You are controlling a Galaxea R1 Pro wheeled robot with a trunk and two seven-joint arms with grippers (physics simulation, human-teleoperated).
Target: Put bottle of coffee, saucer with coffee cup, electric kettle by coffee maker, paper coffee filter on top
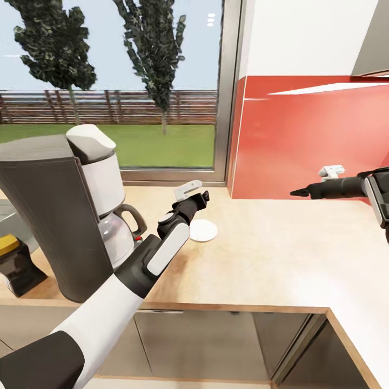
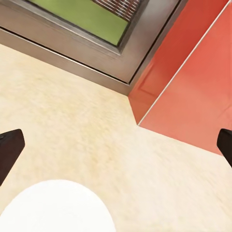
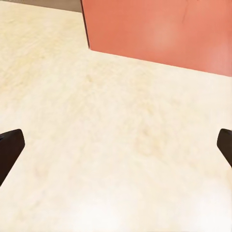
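1. The bottle of coffee (image 1: 12, 263) stands on the countertop (image 1: 281, 254) at the far left, well to the left of the left gripper (image 1: 197, 201), dark with a yellow lid, just beside the coffee maker.
2. The coffee maker (image 1: 65, 216) rises tall and charcoal-grey to the left of the left gripper, its white upper part and glass carafe facing that arm.
3. The left gripper hovers over the countertop with its jaws spread wide and nothing between them; in the left wrist view its dark fingertips (image 2: 9, 150) sit far apart at the frame edges.
4. The saucer (image 1: 204, 230) lies flat on the countertop just beneath and slightly right of the left gripper, a round white plate seen again from the left wrist (image 2: 58, 208).
5. The right gripper (image 1: 305, 192) hangs above bare countertop near the red wall (image 1: 302, 140), well right of the saucer; its fingertips (image 3: 9, 150) stand wide apart, holding nothing.
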